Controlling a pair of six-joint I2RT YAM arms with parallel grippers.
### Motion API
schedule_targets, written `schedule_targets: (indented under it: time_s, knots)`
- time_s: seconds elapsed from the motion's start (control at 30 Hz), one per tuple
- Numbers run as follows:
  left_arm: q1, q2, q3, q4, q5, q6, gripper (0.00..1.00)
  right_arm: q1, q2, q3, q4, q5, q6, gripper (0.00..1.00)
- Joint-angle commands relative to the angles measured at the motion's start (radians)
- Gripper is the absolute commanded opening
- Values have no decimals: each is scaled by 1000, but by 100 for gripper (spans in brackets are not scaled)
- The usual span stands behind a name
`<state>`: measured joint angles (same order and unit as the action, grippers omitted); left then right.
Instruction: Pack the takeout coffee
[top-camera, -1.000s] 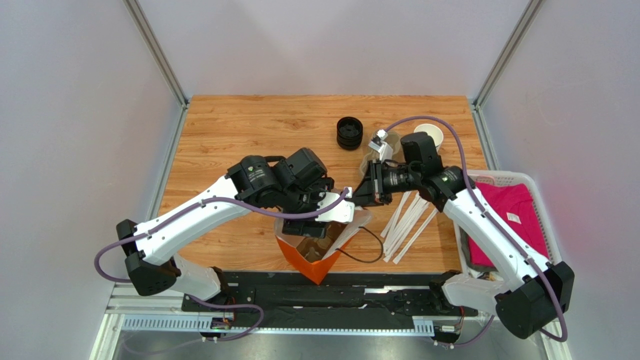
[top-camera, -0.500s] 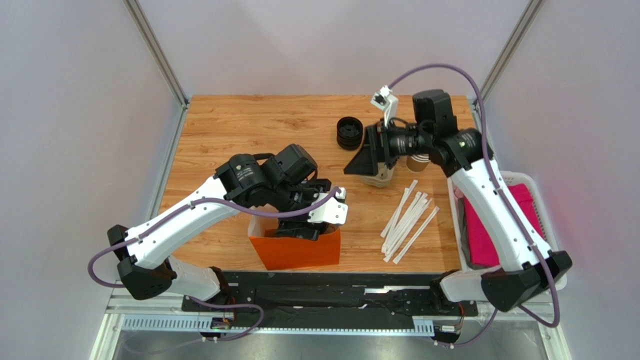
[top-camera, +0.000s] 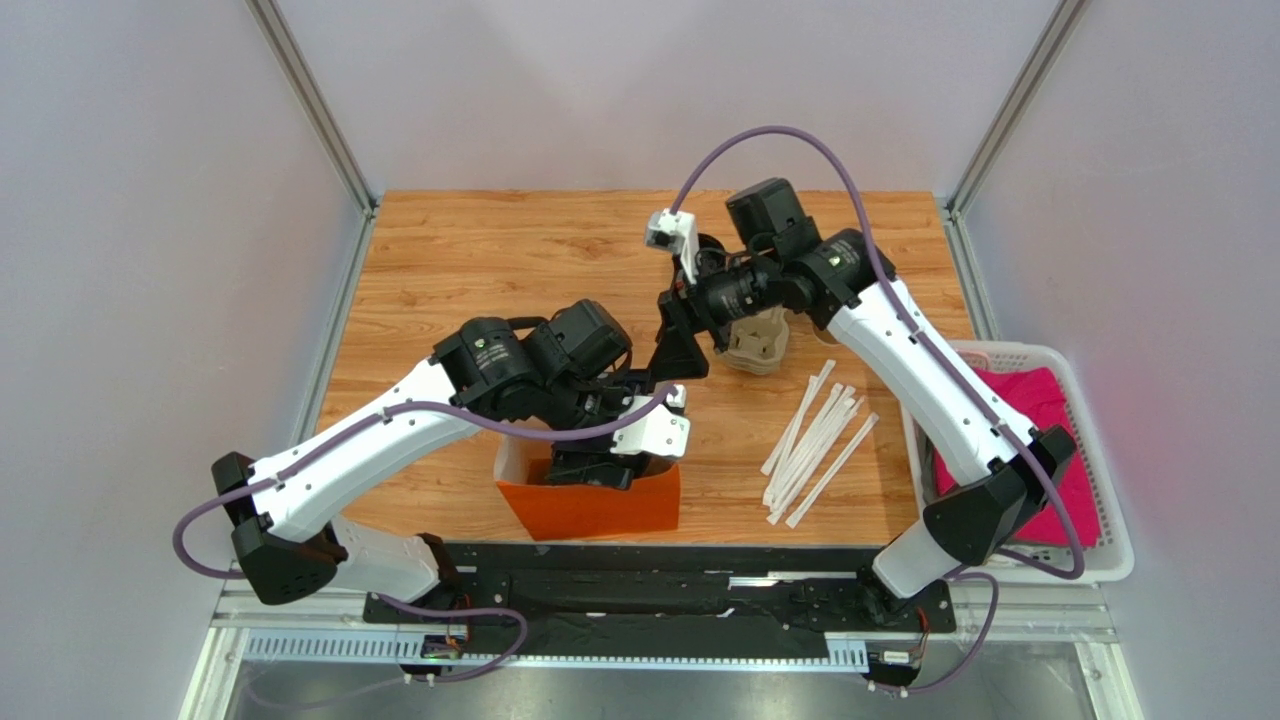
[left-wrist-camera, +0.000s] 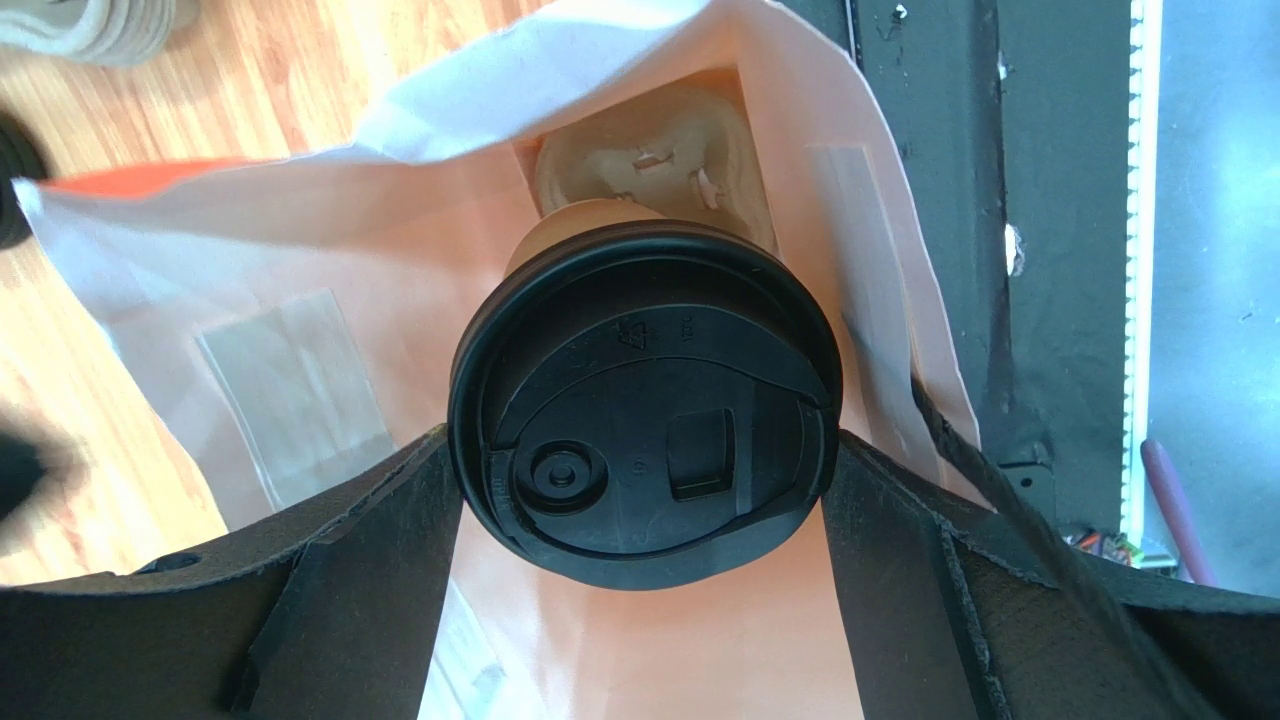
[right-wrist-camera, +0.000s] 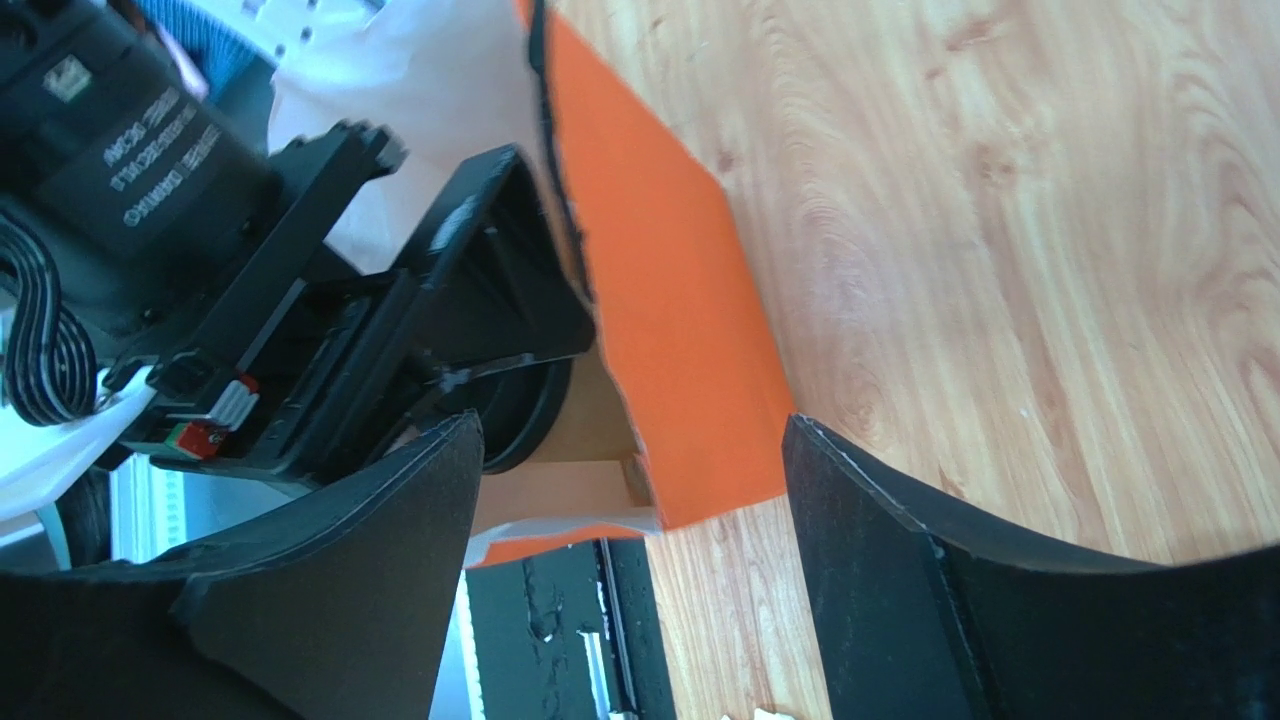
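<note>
The left gripper (top-camera: 598, 450) is clamped on the takeout coffee (left-wrist-camera: 646, 435): its two fingers (left-wrist-camera: 376, 555) press on the left and right sides of the black lid, so the cup hangs upright under them. It is held by the lid probably because this leaves the narrow body free to go straight down. The cup is already inside the open mouth of the orange bag (top-camera: 594, 507), which stands at the near edge of the tabletop (top-camera: 496, 270), and the pale inner walls of the bag are around it on all sides. I cannot tell if the cup touches the bottom. The right gripper (top-camera: 681, 342) has its fingers apart with nothing between them; it hangs just on the far side of the bag, near the stack of black lids, and it looks toward the bag. Compared with one second ago, the right gripper no longer pinches the bag rim; it has let go and moved off. The bag, then pulled into a crooked shape, now stands square, and the left gripper is about as high as before
</note>
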<state>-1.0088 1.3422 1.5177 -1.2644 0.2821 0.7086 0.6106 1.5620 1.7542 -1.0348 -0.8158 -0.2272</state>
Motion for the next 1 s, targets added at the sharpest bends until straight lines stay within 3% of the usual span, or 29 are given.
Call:
schedule_targets:
  time_s: [0.0,0.2,0.3,0.33,0.47,0.67,0.97]
  knots:
    - [6,-67,-30,57,15,-40,63,60,4,-22,31,21,-90,75]
    - [10,-110,-80,125,-32,-116,62,86,58,-28,50,49,-90,62]
    - [13,-133,-108,151,-63,-135,61,97,69,-30,51,47,-93,48]
    - [15,-141,-119,155,-60,-130,61,100,69,-30,51,41,-96,33]
    - [15,-182,-128,131,-41,-57,62,103,61,-30,56,38,-118,0]
    - [16,-242,-148,120,-60,34,62,103,30,-56,76,17,-170,0]
    - [32,-304,-237,160,-122,26,62,103,3,-68,84,-11,-187,0]
